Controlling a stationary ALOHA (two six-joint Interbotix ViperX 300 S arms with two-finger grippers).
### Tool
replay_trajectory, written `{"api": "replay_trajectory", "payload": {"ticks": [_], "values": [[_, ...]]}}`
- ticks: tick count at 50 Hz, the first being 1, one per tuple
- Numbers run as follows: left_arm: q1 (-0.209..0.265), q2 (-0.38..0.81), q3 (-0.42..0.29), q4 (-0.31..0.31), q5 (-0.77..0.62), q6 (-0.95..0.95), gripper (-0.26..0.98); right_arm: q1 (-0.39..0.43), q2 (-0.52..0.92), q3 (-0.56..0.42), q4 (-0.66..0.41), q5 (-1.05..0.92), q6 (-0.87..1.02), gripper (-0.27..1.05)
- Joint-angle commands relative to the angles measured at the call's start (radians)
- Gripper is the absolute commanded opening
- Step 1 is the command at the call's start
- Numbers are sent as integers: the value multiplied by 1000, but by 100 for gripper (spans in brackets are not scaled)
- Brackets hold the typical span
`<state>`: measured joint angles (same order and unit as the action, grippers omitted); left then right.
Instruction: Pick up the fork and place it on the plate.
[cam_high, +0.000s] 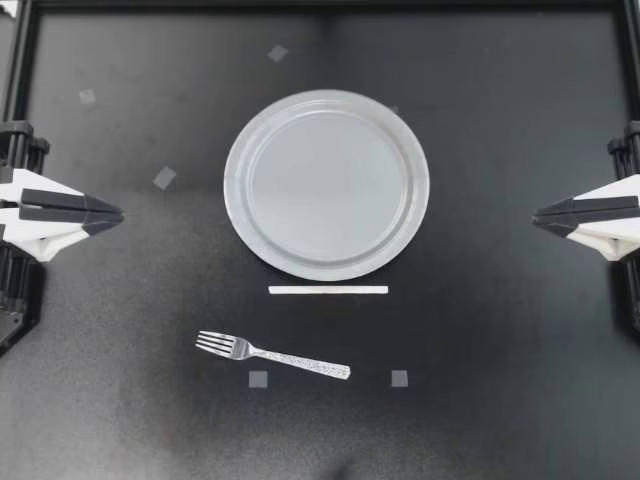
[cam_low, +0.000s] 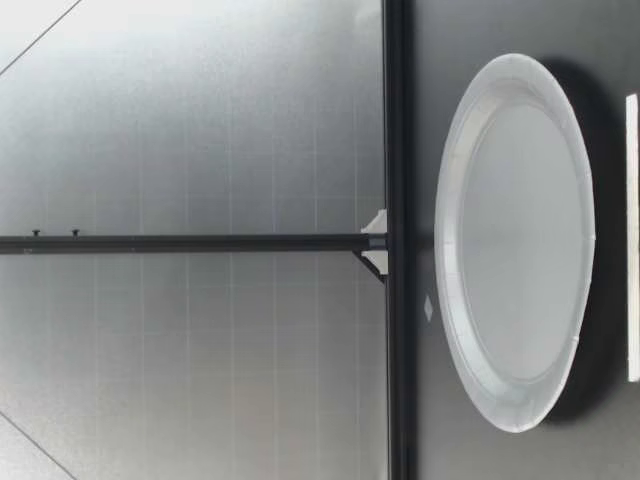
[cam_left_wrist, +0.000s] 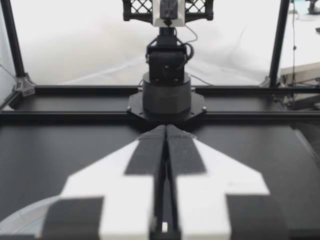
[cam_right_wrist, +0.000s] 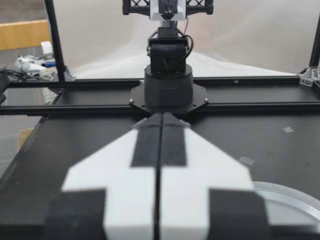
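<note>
A silver fork lies flat on the black table in the top view, tines toward the left, near the front. Behind it sits a round white plate, bare, also seen in the low view as the plate. My left gripper rests at the table's left edge, shut, holding nothing. At the right edge my right gripper is likewise shut on nothing. Both point toward the plate, far from the fork. In the wrist views each gripper's fingers are pressed together.
A white strip lies between plate and fork. Small grey tape squares mark the table by the fork, others at the back left. A black frame bounds the table.
</note>
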<state>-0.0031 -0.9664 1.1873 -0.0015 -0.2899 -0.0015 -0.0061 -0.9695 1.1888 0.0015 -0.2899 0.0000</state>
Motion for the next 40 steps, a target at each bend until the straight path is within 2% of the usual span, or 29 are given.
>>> {"api": "replay_trajectory", "payload": {"ticks": [1, 7, 13, 16, 19, 21, 23, 28, 33, 40], "values": [[-9, -15, 20, -3, -6, -2, 16, -5, 3, -12, 3, -11, 3, -2], [-9, -61, 46, -14, -5, -21, 3, -6, -40, 14, 15, -12, 6, -7], [-9, -84, 35, -43, 0, -51, 3, -6, -89, 40, 31, -12, 34, -7], [-9, -80, 6, -44, 20, -52, 3, -6, -89, 43, 31, -6, 58, -7], [-9, -69, -43, -46, 86, -52, 3, -6, -72, 43, 31, 2, 83, -7], [-9, -51, -101, -44, 184, -52, 4, -6, -52, 40, 31, 11, 95, -7], [-9, -9, -198, -44, 371, -51, 4, -6, -25, 35, 31, 25, 97, -7], [-9, 77, -337, -43, 626, -48, 5, -6, 26, 29, 31, 34, 97, -5], [-11, 144, -426, -43, 729, -43, 10, -6, 40, 29, 29, 34, 94, 0], [-11, 235, -517, -43, 815, -29, 27, -8, 34, 34, 29, 34, 89, 12]]}}
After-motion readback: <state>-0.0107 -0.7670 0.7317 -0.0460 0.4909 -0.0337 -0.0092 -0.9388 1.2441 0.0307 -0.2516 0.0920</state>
